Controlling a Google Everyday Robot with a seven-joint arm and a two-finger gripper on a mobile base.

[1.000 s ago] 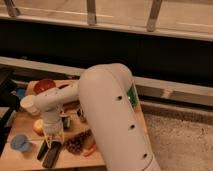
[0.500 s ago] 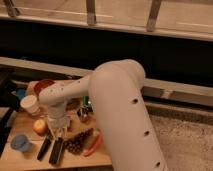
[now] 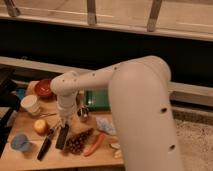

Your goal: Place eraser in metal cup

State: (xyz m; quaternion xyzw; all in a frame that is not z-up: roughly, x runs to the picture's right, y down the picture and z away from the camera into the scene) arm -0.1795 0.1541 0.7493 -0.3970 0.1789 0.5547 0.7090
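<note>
The eraser [image 3: 62,136], a flat dark block, stands on end and slightly tilted just down and to the left of the metal cup [image 3: 83,114], its upper end meeting the gripper [image 3: 64,123]. Its lower end is down at the wooden table [image 3: 30,162]; whether it rests there or hangs clear cannot be told. The gripper points downward directly left of the metal cup and a little lower, at the eraser's top; it is clamped on the block.

The metal cup stands upright, small and shiny, with nothing seen inside it. Farther left and lower than the cup lies a narrower black stick [image 3: 44,148], beside the eraser but apart from it. A bunch of dark grapes sits below the cup, and a carrot [image 3: 95,144] lower right of it. An orange fruit [image 3: 40,126] lies to the cup's left, a white cup [image 3: 31,104] farther left, a light blue cup [image 3: 20,142] far lower left, and a red bowl [image 3: 44,89] upper left. A green container [image 3: 97,99] sits just above right of the metal cup.
</note>
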